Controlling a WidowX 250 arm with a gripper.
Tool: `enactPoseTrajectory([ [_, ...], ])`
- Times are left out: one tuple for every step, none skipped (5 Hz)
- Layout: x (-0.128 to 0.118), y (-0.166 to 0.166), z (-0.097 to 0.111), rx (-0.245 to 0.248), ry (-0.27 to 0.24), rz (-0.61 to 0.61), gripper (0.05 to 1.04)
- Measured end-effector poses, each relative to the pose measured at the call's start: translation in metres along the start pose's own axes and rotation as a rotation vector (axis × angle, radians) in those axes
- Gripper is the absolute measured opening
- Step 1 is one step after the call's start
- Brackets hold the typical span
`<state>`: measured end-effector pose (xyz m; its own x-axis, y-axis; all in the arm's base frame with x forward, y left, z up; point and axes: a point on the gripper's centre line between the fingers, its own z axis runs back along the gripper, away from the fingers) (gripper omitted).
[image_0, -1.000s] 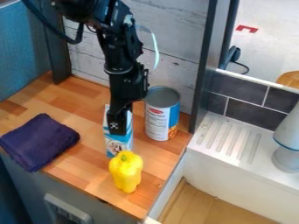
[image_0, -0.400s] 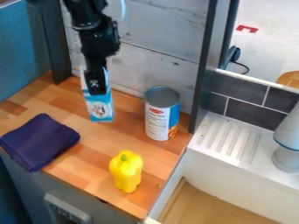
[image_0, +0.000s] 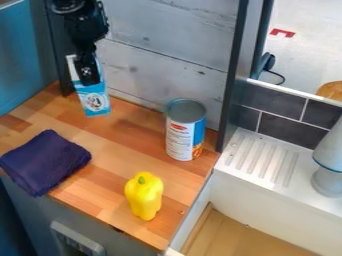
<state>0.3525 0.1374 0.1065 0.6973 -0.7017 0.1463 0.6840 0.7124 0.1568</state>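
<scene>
The gripper (image_0: 87, 77) hangs over the back left part of the wooden counter, shut on a blue and white carton (image_0: 95, 102). The carton leans slightly, its top partly hidden behind the gripper. Its lower end is near the back of the counter; whether it touches the wood I cannot tell. To the right a tall can (image_0: 185, 131) with a white and blue label stands upright by the back wall. A yellow bell pepper (image_0: 143, 195) stands near the counter's front edge. At the left front lies a folded dark purple cloth (image_0: 45, 161).
The wooden counter (image_0: 127, 155) ends at the right beside a white sink (image_0: 267, 170) with a ridged drainboard. A grey object (image_0: 327, 167) stands on the sink's right side. A dark post (image_0: 233, 75) rises behind the counter's right corner, and a whitewashed plank wall (image_0: 167, 60) bounds the back.
The gripper has moved left and toward the back with the carton, from beside the can to the counter's back left. The can, pepper and cloth have stayed where they were.
</scene>
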Motion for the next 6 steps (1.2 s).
enactPoseTrajectory([
  [-0.001,0.008,-0.023,-0.012,0.011,0.057,0.845],
  [-0.003,0.015,-0.041,-0.008,0.032,0.073,0.845],
  [-0.004,0.019,-0.058,-0.011,0.040,0.091,0.845],
  [-0.004,0.023,-0.060,-0.007,0.040,0.087,0.845],
  [-0.007,0.024,-0.059,-0.007,0.035,0.094,0.906],
  [-0.012,0.025,-0.061,0.000,0.033,0.099,1.012],
])
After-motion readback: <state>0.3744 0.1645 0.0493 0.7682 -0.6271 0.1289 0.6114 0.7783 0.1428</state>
